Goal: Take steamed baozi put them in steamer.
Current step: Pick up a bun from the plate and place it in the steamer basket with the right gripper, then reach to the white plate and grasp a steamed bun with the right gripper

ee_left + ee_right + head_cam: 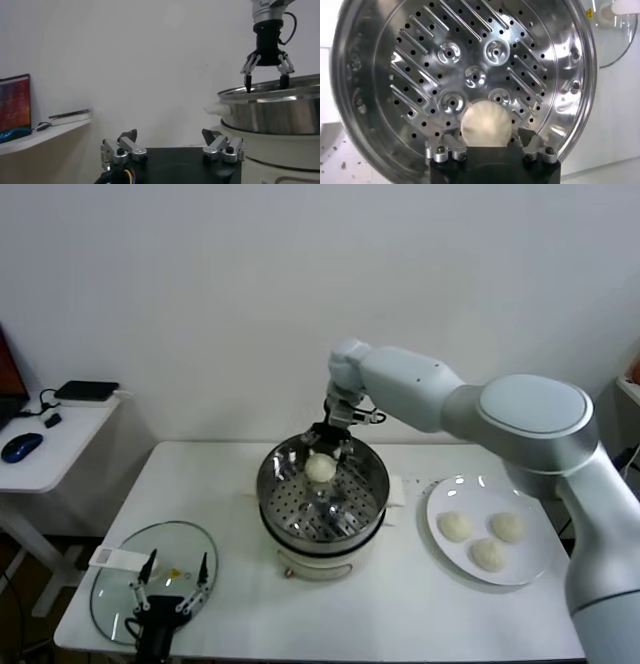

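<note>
- Spread wide over the steamer (322, 496) in our head view, our right gripper (327, 442) has its fingers apart with one baozi (320, 468) directly beneath, sitting toward the back of the basket; we judge it released, since nothing is pinched between the fingers.
- Three more baozi (487, 554) wait on the white plate (445, 562) to the right of the cooker, close together, within easy reach of that same arm.
- Our left gripper (172, 584) is parked at the front left, above the glass lid (110, 599) lying flat on the table (400, 614), fingers apart and empty; we judge the lid sits there to keep the basket open for loading.
- From our left wrist view, the left fingers (122, 148) stand apart on nothing, and farther off the right gripper (267, 75) hangs above the shiny steel rim (270, 95), its dark tips splayed just at rim level.
- From our right wrist view, the fingers (442, 150) flank the baozi (486, 122) without clamping it; the bun looks smooth, round, matte and off-white against the mirror-bright perforated floor (470, 75) with its ridges and embossed discs.
- We judge the bun soft, so a gentle grip suits the remaining ones.
</note>
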`<action>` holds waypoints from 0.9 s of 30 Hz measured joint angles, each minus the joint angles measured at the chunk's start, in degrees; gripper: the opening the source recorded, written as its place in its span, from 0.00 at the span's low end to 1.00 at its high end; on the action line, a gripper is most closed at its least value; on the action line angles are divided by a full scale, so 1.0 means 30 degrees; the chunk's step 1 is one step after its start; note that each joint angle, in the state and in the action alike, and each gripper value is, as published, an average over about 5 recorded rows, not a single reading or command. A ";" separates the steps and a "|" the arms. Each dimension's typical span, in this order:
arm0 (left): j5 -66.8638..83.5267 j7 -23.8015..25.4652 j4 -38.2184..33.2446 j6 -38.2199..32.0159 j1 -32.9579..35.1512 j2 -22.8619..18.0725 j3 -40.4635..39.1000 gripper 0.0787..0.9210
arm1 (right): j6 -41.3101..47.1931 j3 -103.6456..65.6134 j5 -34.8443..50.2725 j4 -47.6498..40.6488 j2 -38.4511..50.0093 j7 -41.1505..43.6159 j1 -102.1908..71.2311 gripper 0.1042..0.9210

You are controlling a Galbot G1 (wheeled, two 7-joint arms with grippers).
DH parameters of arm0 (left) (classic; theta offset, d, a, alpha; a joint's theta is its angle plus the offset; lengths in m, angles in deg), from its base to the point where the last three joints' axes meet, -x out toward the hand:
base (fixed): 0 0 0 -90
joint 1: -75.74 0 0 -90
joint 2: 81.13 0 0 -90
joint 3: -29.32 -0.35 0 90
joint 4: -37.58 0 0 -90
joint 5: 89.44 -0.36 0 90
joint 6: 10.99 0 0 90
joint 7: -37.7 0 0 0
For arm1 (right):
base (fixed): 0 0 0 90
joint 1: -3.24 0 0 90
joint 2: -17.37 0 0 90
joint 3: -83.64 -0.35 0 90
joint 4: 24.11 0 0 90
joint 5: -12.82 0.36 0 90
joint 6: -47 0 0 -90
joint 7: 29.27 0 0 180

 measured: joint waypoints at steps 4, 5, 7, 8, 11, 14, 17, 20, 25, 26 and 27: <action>-0.0006 0.0002 -0.0114 0.0019 0.0125 0.0000 0.0022 0.88 | 0.0000 0.1242 0.2099 0.0709 0.0594 0.0401 0.1305 0.88; -0.0007 0.0002 -0.0134 0.0027 0.0150 0.0000 0.0026 0.88 | 0.0000 0.1596 0.2698 0.0926 0.0805 0.0485 0.1684 0.88; -0.0008 0.0001 -0.0153 0.0044 0.0187 0.0000 0.0030 0.88 | 0.0002 0.2341 0.3882 0.1413 0.1306 0.0589 0.2475 0.88; -0.0007 0.0000 -0.0153 0.0051 0.0197 0.0000 0.0028 0.88 | 0.0004 0.2739 0.4468 0.1689 0.1597 0.0615 0.2893 0.88; -0.0005 -0.0001 -0.0141 0.0066 0.0200 0.0000 -0.0010 0.88 | 0.0008 0.4054 0.6067 0.2678 0.2605 0.0643 0.4202 0.88; -0.0005 0.0001 -0.0082 0.0075 0.0163 0.0000 -0.0068 0.88 | 0.0012 0.5434 0.7345 0.3906 0.3768 0.0661 0.5506 0.88; -0.0006 0.0002 0.0005 0.0086 0.0099 0.0000 -0.0106 0.88 | 0.0261 0.6779 0.8267 0.5225 0.4964 0.0656 0.6654 0.88; -0.0005 0.0004 0.0112 0.0097 0.0011 0.0000 -0.0142 0.88 | 0.1298 0.7960 0.8999 0.6496 0.6127 0.0621 0.7501 0.88; 0.0001 0.0013 0.0306 0.0119 -0.0143 0.0000 -0.0177 0.88 | 0.5131 0.9287 1.0087 0.8403 0.7851 0.0377 0.8274 0.88; 0.0004 0.0014 0.0342 0.0123 -0.0163 0.0001 -0.0176 0.88 | 0.6163 0.9459 1.0295 0.8748 0.8161 0.0285 0.8345 0.88; 0.0007 0.0014 0.0379 0.0127 -0.0180 0.0000 -0.0174 0.88 | 0.7218 0.9600 1.0494 0.9079 0.8459 0.0181 0.8388 0.88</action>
